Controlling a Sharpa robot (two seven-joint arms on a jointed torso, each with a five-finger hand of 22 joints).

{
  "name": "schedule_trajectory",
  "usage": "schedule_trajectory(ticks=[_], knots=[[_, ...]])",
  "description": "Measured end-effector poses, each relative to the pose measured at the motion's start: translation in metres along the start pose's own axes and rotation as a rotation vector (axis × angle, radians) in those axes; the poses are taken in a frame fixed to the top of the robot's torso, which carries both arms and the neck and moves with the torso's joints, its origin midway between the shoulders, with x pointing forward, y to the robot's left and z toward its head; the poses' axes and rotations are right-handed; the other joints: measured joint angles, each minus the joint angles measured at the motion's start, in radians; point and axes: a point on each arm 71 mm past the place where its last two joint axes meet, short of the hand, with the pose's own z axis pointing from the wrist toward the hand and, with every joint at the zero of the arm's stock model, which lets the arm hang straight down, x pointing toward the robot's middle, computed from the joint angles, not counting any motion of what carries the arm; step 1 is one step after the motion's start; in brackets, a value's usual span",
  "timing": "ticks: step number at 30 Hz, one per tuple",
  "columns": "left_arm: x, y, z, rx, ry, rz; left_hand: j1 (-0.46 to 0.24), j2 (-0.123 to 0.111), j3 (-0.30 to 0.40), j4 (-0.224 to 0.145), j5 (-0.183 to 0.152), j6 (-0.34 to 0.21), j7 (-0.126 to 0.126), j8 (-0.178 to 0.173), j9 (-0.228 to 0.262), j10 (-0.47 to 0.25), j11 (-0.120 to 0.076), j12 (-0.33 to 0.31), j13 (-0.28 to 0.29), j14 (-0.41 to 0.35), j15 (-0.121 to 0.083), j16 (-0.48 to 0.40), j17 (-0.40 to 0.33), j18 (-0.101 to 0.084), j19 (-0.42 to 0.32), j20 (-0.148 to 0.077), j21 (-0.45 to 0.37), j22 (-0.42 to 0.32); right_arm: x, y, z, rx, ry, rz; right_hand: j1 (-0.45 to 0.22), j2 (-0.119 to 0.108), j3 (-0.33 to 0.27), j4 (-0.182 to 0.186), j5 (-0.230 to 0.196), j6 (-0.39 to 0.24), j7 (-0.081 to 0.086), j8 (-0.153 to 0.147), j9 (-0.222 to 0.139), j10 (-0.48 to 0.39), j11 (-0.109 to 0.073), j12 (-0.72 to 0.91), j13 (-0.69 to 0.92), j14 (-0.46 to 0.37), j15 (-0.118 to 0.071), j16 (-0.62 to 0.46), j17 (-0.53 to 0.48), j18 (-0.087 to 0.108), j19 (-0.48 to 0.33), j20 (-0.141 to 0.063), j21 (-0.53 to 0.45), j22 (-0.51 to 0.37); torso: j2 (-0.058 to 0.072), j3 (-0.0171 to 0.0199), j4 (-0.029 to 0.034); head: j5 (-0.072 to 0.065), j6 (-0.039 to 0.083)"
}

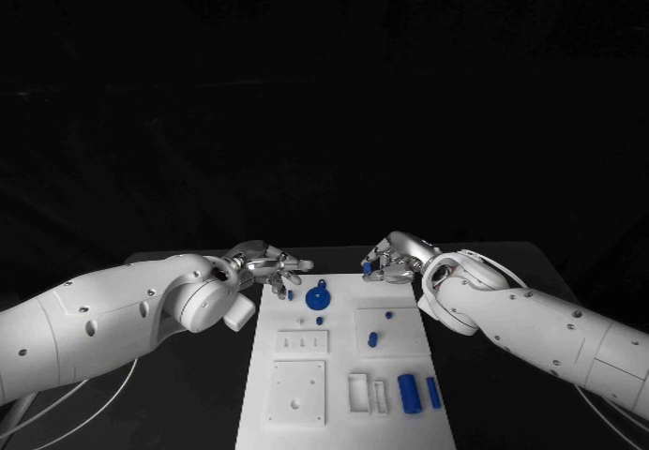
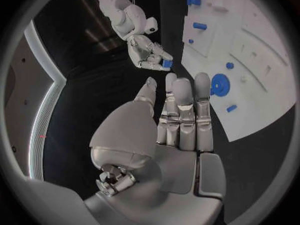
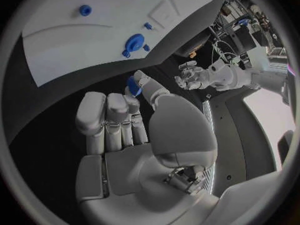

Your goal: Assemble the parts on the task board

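Observation:
The white task board [image 1: 339,412] lies lengthwise in the middle of the table. A round blue part [image 1: 318,299] sits near its far end, with small blue pegs [image 1: 372,339] further in and two blue cylinders [image 1: 407,394] at its near right. My right hand [image 1: 392,261] hovers off the board's far right corner and pinches a small blue part [image 1: 367,266] between thumb and finger; the right wrist view shows the part [image 3: 133,85] at the fingertips. My left hand [image 1: 271,265] hangs by the far left corner, fingers extended [image 2: 181,105], holding nothing.
White raised blocks and recessed plates [image 1: 297,389] cover the board's near half. A small blue peg [image 1: 288,293] lies at the board's left edge, close to my left hand. Black table surface [image 1: 189,394] flanks the board on both sides.

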Motion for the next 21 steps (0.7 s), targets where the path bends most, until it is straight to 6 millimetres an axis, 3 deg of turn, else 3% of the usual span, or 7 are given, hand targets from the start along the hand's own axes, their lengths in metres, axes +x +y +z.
schedule_trajectory(ticks=[8,14,17,21], knots=[[0.015,-0.003,0.011,-0.078,0.020,0.043,-0.040,-0.040,0.011,0.043,-0.039,0.000,0.000,0.000,0.002,0.003,-0.003,0.021,0.030,0.000,0.000,0.031,0.008,0.000,0.000,0.000,0.018,0.038,0.016,0.029,0.005,-0.008,0.039,-0.020,-0.002,-0.002,0.001,0.001,0.004,0.000,0.000,0.000,0.000,0.000,0.000,0.000,0.000,0.000,0.000,0.000,0.000,0.000,0.000,0.000,0.000,0.000,-0.009,-0.0023,-0.0026,0.005,-0.006],[0.024,-0.006,0.017,-0.110,0.028,0.075,-0.063,-0.063,0.035,0.072,-0.045,0.008,-0.008,0.000,0.005,0.003,-0.003,0.020,0.034,0.000,0.000,0.035,0.002,0.000,0.000,0.000,0.003,0.056,0.023,0.045,0.007,-0.015,0.052,-0.028,-0.004,-0.004,0.003,0.000,0.008,0.000,0.000,0.000,0.000,0.004,-0.004,0.000,0.000,0.000,0.000,-0.004,0.000,0.000,0.000,0.000,-0.004,0.000,-0.010,-0.0022,-0.0023,0.008,-0.009],[0.028,-0.006,0.020,-0.126,0.027,0.092,-0.074,-0.074,0.047,0.091,-0.045,0.008,-0.008,0.000,0.008,0.003,-0.003,-0.042,0.001,0.000,0.008,-0.005,-0.030,0.000,-0.006,0.006,-0.023,0.053,0.026,0.050,0.008,-0.014,0.055,-0.032,-0.007,-0.007,0.004,-0.002,0.014,0.000,0.000,0.000,0.000,0.004,-0.004,0.000,0.000,0.000,0.000,-0.004,0.000,0.000,0.000,0.000,-0.004,0.000,-0.010,-0.0021,-0.0020,0.009,-0.009],[0.030,-0.007,0.021,-0.142,0.021,0.107,-0.074,-0.074,0.052,0.101,-0.045,0.010,-0.006,0.000,0.008,0.001,-0.001,-0.067,-0.013,0.000,0.008,-0.012,-0.042,0.000,-0.006,0.006,-0.036,0.053,0.028,0.054,0.008,-0.012,0.058,-0.037,-0.008,-0.008,0.004,-0.002,0.016,0.000,0.000,0.000,0.000,0.004,-0.004,0.000,0.000,0.000,0.000,-0.004,0.000,0.000,0.000,0.000,-0.004,0.000,-0.009,-0.0022,-0.0025,0.009,-0.009]])
